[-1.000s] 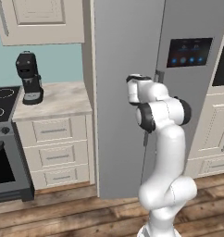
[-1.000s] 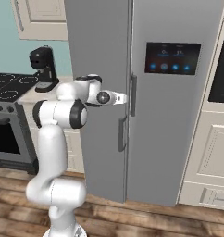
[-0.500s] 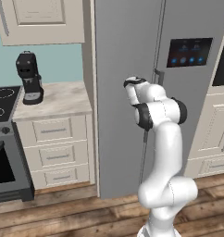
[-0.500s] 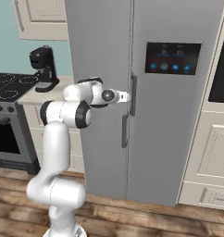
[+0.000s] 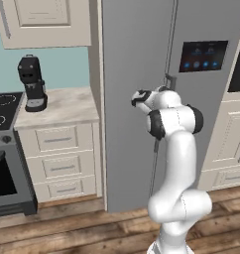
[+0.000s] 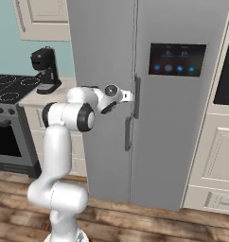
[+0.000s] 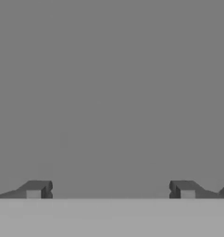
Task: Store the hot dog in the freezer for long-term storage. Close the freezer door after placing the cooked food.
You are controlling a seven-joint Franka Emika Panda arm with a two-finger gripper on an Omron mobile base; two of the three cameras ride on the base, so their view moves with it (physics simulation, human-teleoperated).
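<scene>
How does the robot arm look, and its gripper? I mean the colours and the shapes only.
The arm is glossy white, built of thick rounded segments with dark grey bands at the joints. No cables or markings show. The gripper has two small dark grey finger tips, blocky with slanted outer edges.

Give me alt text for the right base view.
The white arm reaches its end effector toward the vertical handle of the closed grey freezer door. A black coffee machine stands on the counter at left.
</scene>
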